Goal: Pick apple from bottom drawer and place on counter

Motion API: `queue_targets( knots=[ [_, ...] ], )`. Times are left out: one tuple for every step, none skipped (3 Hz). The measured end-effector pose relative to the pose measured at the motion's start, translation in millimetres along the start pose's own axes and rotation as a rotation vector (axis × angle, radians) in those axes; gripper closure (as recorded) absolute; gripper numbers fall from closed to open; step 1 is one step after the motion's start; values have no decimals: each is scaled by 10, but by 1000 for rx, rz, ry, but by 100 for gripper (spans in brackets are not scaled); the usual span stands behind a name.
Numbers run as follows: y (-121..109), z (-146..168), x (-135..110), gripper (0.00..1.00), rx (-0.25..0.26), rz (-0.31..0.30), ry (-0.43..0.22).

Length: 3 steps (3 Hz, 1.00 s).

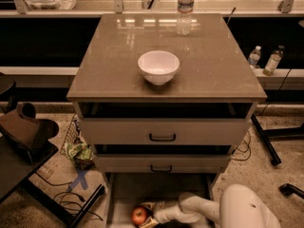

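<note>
The apple [139,215], small and red, lies on the floor of the open bottom drawer [123,194] at the lower edge of the camera view. My gripper [147,214] reaches in from the right on a white arm and sits right against the apple's right side. The glossy taupe counter [114,65] tops the cabinet above, with a white bowl [158,66] near its middle.
Two closed drawers with black handles [162,137] sit above the bottom drawer. A water bottle [185,4] stands at the counter's far edge. A dark stand [23,141] and cables lie at left; two bottles [266,60] stand on a ledge at right.
</note>
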State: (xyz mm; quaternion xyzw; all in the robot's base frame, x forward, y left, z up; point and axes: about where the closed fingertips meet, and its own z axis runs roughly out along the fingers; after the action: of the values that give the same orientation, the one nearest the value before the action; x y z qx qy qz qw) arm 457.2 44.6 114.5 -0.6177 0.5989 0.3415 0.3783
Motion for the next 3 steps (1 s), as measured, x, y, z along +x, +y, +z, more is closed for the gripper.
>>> queue_targets(
  knots=[
    [15, 18, -6, 69, -3, 1, -2],
    [30, 36, -13, 45, -6, 2, -4],
    [44, 53, -19, 23, -9, 3, -6]
  ],
)
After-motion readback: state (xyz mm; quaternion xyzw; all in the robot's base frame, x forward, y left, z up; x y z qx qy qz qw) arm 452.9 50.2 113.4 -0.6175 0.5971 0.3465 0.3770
